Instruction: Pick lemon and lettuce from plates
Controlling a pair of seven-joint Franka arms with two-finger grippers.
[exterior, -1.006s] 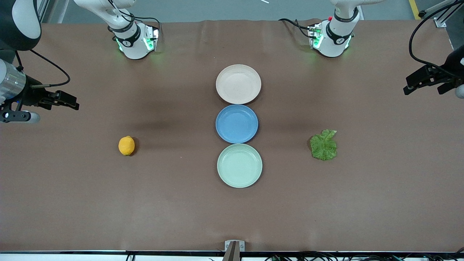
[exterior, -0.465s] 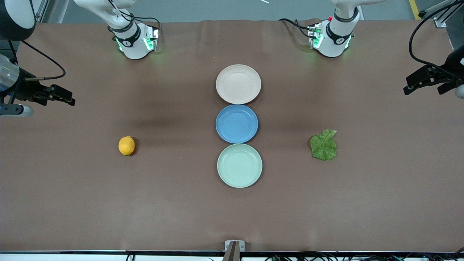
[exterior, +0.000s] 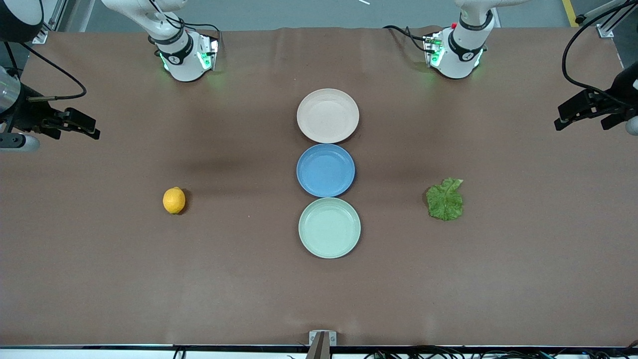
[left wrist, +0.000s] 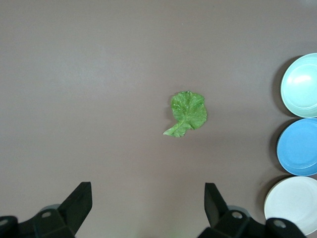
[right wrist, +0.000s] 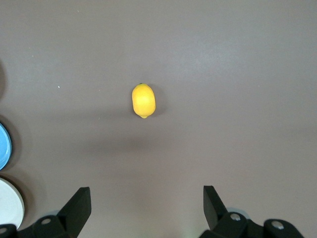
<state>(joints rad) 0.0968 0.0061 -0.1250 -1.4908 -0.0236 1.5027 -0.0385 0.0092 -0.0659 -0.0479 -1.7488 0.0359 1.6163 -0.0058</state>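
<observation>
The lemon (exterior: 174,200) lies on the bare brown table toward the right arm's end; it also shows in the right wrist view (right wrist: 143,100). The lettuce (exterior: 445,200) lies flat on the table toward the left arm's end, and shows in the left wrist view (left wrist: 187,113). The beige-pink plate (exterior: 327,115) and the mint green plate (exterior: 329,228) stand empty in the middle. My right gripper (exterior: 87,127) is open and empty, high over its end of the table (right wrist: 146,201). My left gripper (exterior: 580,118) is open and empty, high over its own end (left wrist: 147,198).
A blue plate (exterior: 325,170), also empty, sits between the two other plates in one row. The arms' bases (exterior: 187,55) stand at the table's edge farthest from the front camera. A camera mount (exterior: 322,341) sits at the nearest edge.
My right gripper has drawn back toward its end of the table and toward the bases. The left gripper, lemon and lettuce have not moved.
</observation>
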